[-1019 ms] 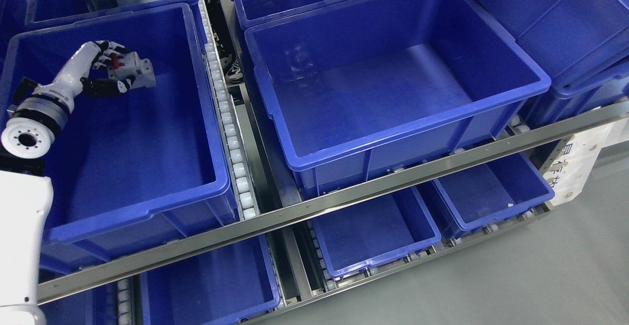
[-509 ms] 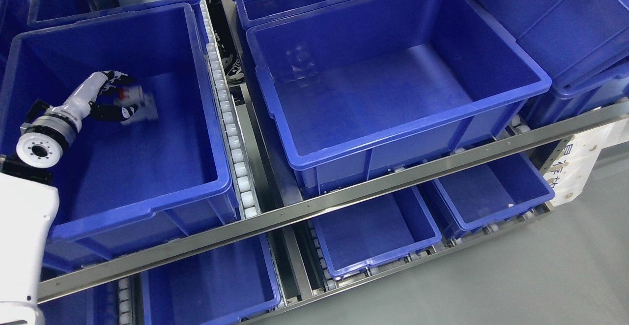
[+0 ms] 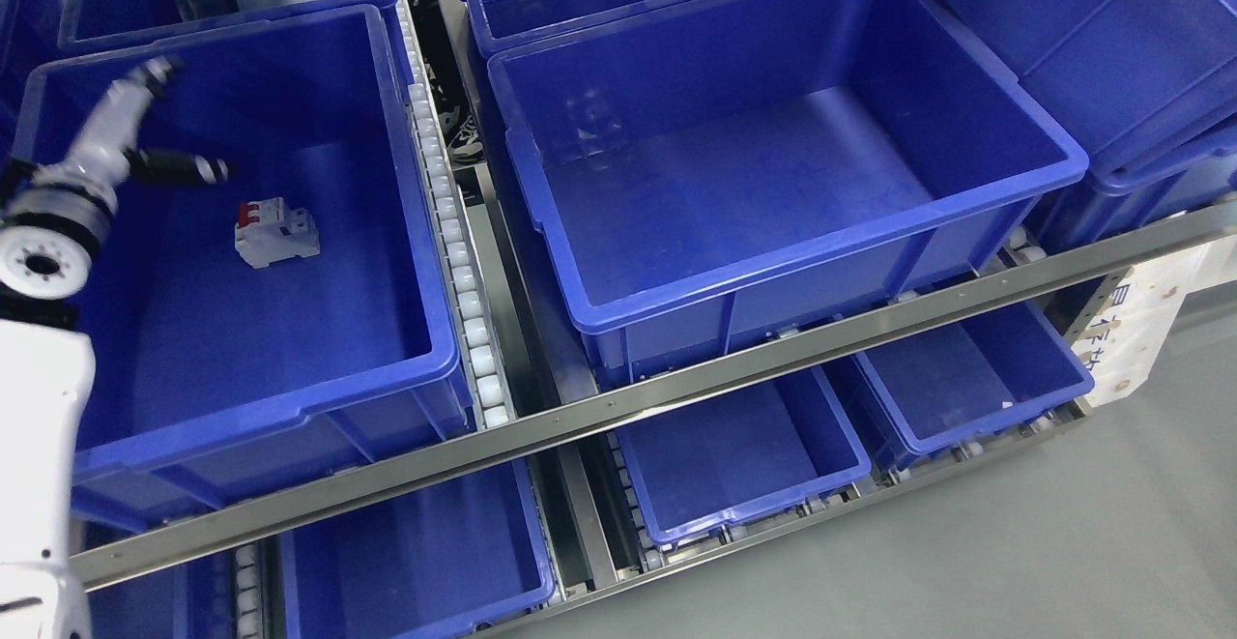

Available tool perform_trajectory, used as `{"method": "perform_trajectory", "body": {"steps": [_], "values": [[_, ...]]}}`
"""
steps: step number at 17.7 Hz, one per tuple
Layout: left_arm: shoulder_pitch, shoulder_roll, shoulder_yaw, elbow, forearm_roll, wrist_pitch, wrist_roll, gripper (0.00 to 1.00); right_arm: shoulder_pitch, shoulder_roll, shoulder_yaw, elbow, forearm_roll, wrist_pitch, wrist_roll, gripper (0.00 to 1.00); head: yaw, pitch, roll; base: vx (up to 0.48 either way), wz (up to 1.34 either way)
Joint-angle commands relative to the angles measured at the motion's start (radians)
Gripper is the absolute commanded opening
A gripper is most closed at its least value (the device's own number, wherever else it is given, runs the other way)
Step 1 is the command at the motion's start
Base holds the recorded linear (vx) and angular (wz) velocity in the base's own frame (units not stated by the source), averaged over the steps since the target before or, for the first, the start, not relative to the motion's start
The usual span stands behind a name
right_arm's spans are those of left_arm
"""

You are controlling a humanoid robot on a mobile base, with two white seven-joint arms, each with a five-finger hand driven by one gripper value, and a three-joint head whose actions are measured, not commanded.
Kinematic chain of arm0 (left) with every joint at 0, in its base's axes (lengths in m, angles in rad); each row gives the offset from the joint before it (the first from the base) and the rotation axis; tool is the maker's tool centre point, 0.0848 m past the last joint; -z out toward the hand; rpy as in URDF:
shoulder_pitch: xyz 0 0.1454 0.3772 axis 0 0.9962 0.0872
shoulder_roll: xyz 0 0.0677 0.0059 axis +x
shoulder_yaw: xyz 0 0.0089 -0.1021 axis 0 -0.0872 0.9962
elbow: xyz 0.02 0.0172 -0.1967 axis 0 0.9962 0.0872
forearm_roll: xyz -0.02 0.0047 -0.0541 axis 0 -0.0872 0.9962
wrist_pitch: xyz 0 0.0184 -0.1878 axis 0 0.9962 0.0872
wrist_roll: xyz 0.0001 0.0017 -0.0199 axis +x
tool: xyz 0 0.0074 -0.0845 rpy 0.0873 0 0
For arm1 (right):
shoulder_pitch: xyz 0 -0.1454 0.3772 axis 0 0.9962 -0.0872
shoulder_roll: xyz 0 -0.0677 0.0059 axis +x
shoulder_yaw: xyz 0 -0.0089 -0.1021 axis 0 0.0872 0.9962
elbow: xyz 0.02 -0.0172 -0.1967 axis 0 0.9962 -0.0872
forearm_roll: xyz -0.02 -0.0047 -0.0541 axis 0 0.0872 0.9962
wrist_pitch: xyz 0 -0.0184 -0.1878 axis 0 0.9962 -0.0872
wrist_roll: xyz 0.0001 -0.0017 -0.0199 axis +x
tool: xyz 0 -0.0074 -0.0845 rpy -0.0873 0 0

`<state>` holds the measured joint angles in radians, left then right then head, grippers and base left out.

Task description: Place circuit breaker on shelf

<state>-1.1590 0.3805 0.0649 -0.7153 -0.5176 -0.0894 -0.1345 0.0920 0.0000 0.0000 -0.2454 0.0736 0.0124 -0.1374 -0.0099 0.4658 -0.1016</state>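
A white circuit breaker point(image 3: 276, 233) with a red switch lies on the floor of the left blue bin point(image 3: 290, 407) on the shelf. My left hand point(image 3: 169, 122) is above and to the left of it, clear of it, with fingers spread open and holding nothing. The left arm comes up from the lower left edge. The right arm does not show.
A larger blue bin point(image 3: 821, 252) stands to the right, past a white roller track point(image 3: 454, 262). More blue bins sit behind and on the lower shelf level point(image 3: 744, 455). A steel front rail point(image 3: 676, 392) crosses the picture. Grey floor lies at the lower right.
My left hand lowered the circuit breaker into the left bin, let it go and lifted away up and to the left. The breaker now lies on the bin floor.
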Motion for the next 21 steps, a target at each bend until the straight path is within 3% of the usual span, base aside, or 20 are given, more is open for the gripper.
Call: {"method": "perform_trajectory", "body": {"steps": [1, 3, 5, 7, 9, 13, 21], "values": [[-0.039, -0.225, 0.499, -0.213, 0.149, -0.056, 0.101, 1.0, 0.0, -0.017, 0.02, 0.0, 0.0, 0.066, 0.001, 1.0, 0.0, 0.0, 0.0, -0.004, 0.02], [0.051, -0.345, 0.527, -0.451, 0.182, -0.012, 0.104, 1.0, 0.0, -0.017, 0.02, 0.0, 0.0, 0.066, 0.001, 1.0, 0.0, 0.0, 0.0, -0.01, 0.0], [0.166, -0.363, 0.504, -0.692, 0.188, 0.116, 0.101, 1.0, 0.0, -0.017, 0.02, 0.0, 0.0, 0.066, 0.001, 1.0, 0.0, 0.0, 0.0, -0.033, 0.0], [0.307, -0.363, 0.414, -0.826, 0.188, 0.157, 0.101, 1.0, 0.0, -0.017, 0.02, 0.0, 0.0, 0.066, 0.001, 1.0, 0.0, 0.0, 0.0, -0.064, 0.0], [0.431, -0.363, 0.339, -0.903, 0.188, 0.163, 0.101, 1.0, 0.0, -0.017, 0.02, 0.0, 0.0, 0.066, 0.001, 1.0, 0.0, 0.0, 0.0, -0.18, 0.01], [0.573, -0.363, 0.326, -0.987, 0.188, 0.191, 0.096, 1.0, 0.0, -0.017, 0.02, 0.0, 0.0, 0.066, 0.001, 1.0, 0.0, 0.0, 0.0, -0.259, 0.06], [0.593, -0.363, 0.308, -0.992, 0.188, 0.192, 0.093, 1.0, 0.0, -0.017, 0.02, 0.0, 0.0, 0.066, 0.001, 1.0, 0.0, 0.0, 0.0, -0.216, 0.16]]}}
